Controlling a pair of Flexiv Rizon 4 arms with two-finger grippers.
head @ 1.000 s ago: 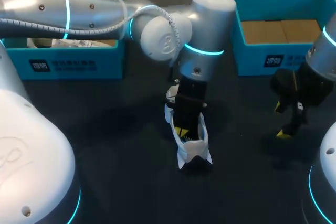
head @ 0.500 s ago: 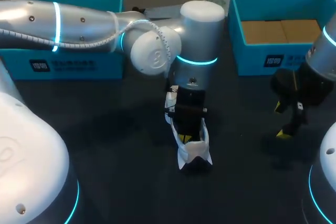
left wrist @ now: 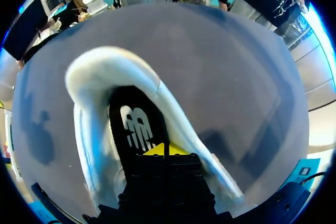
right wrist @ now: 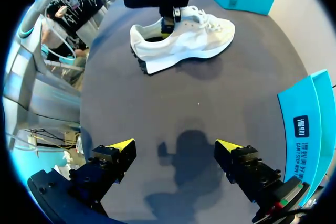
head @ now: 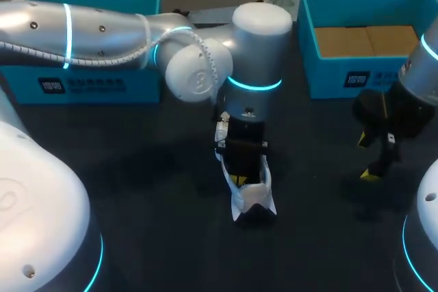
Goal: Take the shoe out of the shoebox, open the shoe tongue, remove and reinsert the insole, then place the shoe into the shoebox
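A white sneaker (head: 253, 196) lies mid-table with its heel end toward me. My left gripper (head: 239, 180) comes straight down into the sneaker's opening. In the left wrist view its yellow tips (left wrist: 164, 149) are shut together, resting on the black insole (left wrist: 135, 124) inside the padded white collar (left wrist: 113, 72). Whether they pinch the insole I cannot tell. The right wrist view shows the sneaker (right wrist: 184, 38) from the side, with the left gripper (right wrist: 169, 22) standing in its heel opening. My right gripper (head: 369, 158) hangs open off to the right, well apart from the shoe, holding nothing (right wrist: 175, 148).
An open blue box (head: 356, 76) with a cardboard floor stands at the back right, just behind my right gripper. A second blue box (head: 89, 83) stands at the back left, mostly hidden by my left arm. Dark bare tabletop (head: 157, 189) surrounds the sneaker.
My left arm has shifted slightly left and its shut gripper has sunk a little deeper into the shoe. The right arm has not moved.
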